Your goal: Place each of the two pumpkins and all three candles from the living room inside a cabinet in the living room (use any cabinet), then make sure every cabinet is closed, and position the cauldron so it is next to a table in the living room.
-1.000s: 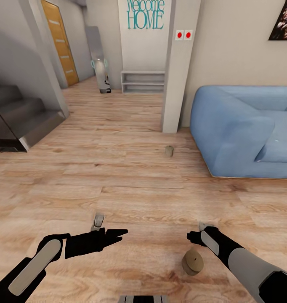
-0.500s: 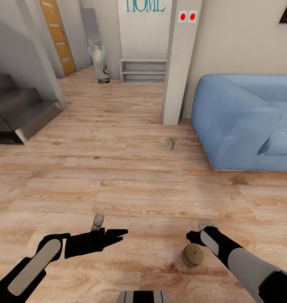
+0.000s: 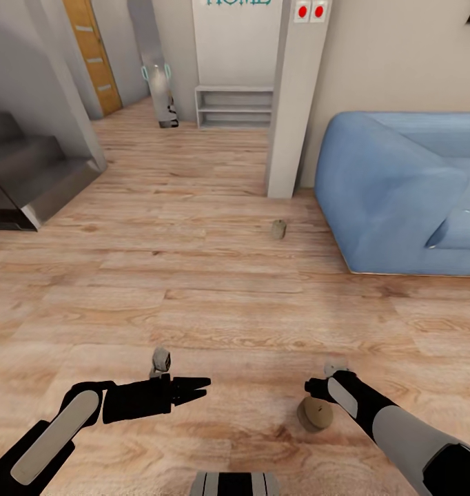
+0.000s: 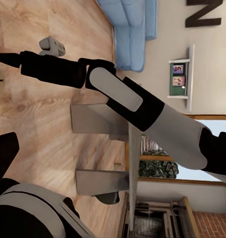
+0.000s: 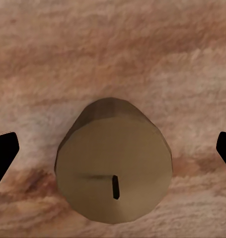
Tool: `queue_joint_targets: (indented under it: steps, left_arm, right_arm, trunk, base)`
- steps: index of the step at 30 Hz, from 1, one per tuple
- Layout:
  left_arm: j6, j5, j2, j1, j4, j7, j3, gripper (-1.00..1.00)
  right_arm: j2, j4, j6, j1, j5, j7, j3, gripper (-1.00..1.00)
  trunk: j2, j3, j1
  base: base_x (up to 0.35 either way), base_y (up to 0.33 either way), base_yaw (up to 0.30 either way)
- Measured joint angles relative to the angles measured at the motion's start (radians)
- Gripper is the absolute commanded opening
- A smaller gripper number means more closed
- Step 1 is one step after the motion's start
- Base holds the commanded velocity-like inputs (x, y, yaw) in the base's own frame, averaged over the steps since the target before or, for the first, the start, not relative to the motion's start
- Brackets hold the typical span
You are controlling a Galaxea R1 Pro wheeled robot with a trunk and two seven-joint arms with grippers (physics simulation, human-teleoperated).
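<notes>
The near candle (image 3: 314, 415) stands upright on the wooden floor (image 3: 214, 289), directly below the right gripper (image 3: 316, 389) in the head view. A second candle (image 3: 279, 229) stands farther off, near the pillar (image 3: 290, 103) and just left of the blue sofa (image 3: 400, 193).

Right gripper: in the right wrist view the candle (image 5: 113, 171) sits centred between the two fingertips (image 5: 3, 153), which appear at opposite edges of the picture. The fingers are spread wide, well clear of the candle on both sides, and grip nothing. The camera looks almost straight down on the flat top and its short wick, so the candle's long axis is vertical and runs in line with the approach direction of the fingers.

Left gripper (image 3: 197, 387): it hangs above bare floor to the left, well apart from the near candle, pointing right. Its fingers are apart, with nothing between them. In the left wrist view the right arm (image 4: 117, 94) crosses the picture above the floor.

Governing relation: the candle lies straight ahead of the right fingers, between them and below. The right arm is clearly the nearer of the two.

Judgement: the step in hand is the pickup of the near candle by the right arm. The next move calls for a straight descent until the fingers flank the cylinder wall, followed by closure. Because the cylinder is short, a shallow grasp could slip off the rim
</notes>
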Motion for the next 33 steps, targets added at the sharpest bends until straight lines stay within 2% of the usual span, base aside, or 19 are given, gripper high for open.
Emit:
queue_joint_targets:
  steps: [7, 21, 28, 33]
  left_arm:
    - [0.0, 0.001, 0.0, 0.0, 0.0, -0.001, 0.0, 1.0]
    - [0.04, 0.004, 0.0, 0.0, -0.017, -0.003, 0.001, 1.0]
    - [0.042, 0.003, 0.0, 0.0, -0.018, -0.004, 0.002, 1.0]
    - [0.043, 0.004, 0.0, 0.0, -0.019, -0.003, 0.002, 1.0]
  right_arm:
    - [0.0, 0.0, 0.0, 0.0, 0.0, 0.0, 0.001, 1.0]
    - [0.001, 0.0, 0.0, 0.0, 0.003, 0.0, 0.001, 1.0]
    - [0.002, 0.0, 0.0, 0.0, 0.005, 0.0, 0.001, 1.0]
    - [0.002, 0.0, 0.0, 0.0, 0.005, 0.0, 0.001, 1.0]
  trunk:
    - [-0.002, -0.027, 0.003]
    - [-0.002, -0.027, 0.003]
    - [-0.003, -0.054, 0.006]
    - [-0.003, -0.054, 0.006]
  base:
    - [0.0, 0.0, 0.0]
    - [0.0, 0.0, 0.0]
    - [0.0, 0.0, 0.0]
    - [0.0, 0.0, 0.0]
